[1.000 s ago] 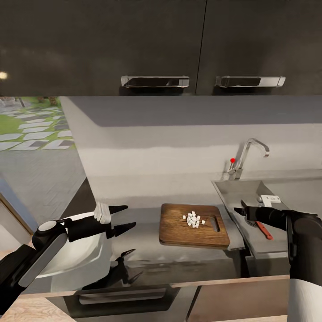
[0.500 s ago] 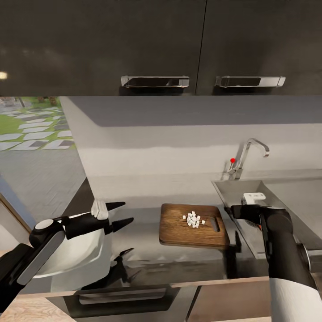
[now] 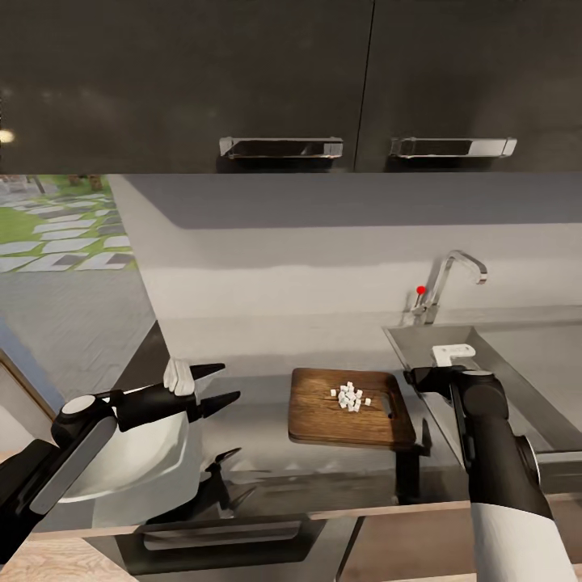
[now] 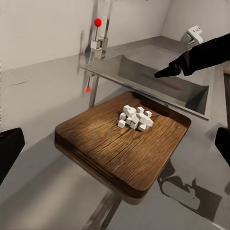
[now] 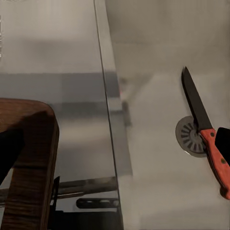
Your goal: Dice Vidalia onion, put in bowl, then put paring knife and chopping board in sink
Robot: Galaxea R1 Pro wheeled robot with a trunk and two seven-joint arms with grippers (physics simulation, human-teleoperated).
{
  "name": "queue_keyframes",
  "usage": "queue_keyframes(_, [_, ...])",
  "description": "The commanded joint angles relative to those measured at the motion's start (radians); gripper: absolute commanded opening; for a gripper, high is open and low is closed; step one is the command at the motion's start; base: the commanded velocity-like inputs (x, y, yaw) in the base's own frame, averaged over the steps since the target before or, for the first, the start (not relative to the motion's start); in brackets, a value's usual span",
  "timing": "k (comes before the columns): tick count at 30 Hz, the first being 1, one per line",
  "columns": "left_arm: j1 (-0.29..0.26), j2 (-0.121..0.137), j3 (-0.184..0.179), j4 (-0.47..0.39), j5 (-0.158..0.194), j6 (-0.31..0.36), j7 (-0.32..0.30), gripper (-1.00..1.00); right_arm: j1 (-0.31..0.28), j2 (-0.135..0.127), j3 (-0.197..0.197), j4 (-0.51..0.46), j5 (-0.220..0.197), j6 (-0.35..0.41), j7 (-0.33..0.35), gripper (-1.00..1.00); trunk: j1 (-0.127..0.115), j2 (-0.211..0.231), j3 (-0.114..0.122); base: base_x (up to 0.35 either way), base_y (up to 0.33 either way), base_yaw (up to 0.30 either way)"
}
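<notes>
The diced onion (image 3: 349, 396) lies as a cluster of tiny white cubes (image 4: 135, 117) on the dark wooden chopping board (image 3: 323, 412) (image 4: 105, 148), left of the sink (image 3: 420, 343). In the right wrist view, the red-handled paring knife (image 5: 206, 129) lies on the sink floor across the drain (image 5: 189, 136). My right gripper (image 3: 414, 377) hovers open at the board's right end, over the sink's edge, one fingertip (image 4: 165, 73) showing in the left wrist view. My left gripper (image 3: 220, 385) hangs open and empty above the white bowl (image 3: 121, 465), pointing at the board.
The chrome tap (image 3: 444, 283) with its red dot stands behind the sink, with the steel drainboard (image 3: 541, 356) to the right. Dark wall cabinets (image 3: 283, 81) hang overhead. The grey countertop (image 3: 259, 436) runs between bowl and board, its front edge near me.
My right arm has swung left from over the sink basin to the board's right end, leaving the knife in the sink. The left arm has barely shifted.
</notes>
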Motion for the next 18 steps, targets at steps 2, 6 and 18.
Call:
queue_keyframes(2, [-0.001, 0.001, -0.001, 0.000, 0.010, 0.010, 0.000, 1.00, -0.002, 0.001, -0.002, -0.002, 0.010, 0.006, 0.010, 1.00, 0.000, -0.001, -0.001, 0.000, 0.113, 0.000])
queue_keyframes(6, [-0.001, 0.001, -0.001, -0.001, 0.010, 0.010, 0.000, 1.00, -0.002, 0.001, -0.001, -0.002, 0.009, 0.089, 0.010, 1.00, 0.000, -0.001, -0.001, 0.000, 0.199, 0.000])
queue_keyframes(18, [-0.001, -0.005, 0.022, -0.006, 0.010, 0.016, 0.019, 1.00, -0.003, 0.001, -0.001, -0.002, -0.003, 0.115, 0.011, 1.00, 0.000, -0.001, -0.001, 0.000, 0.039, 0.000])
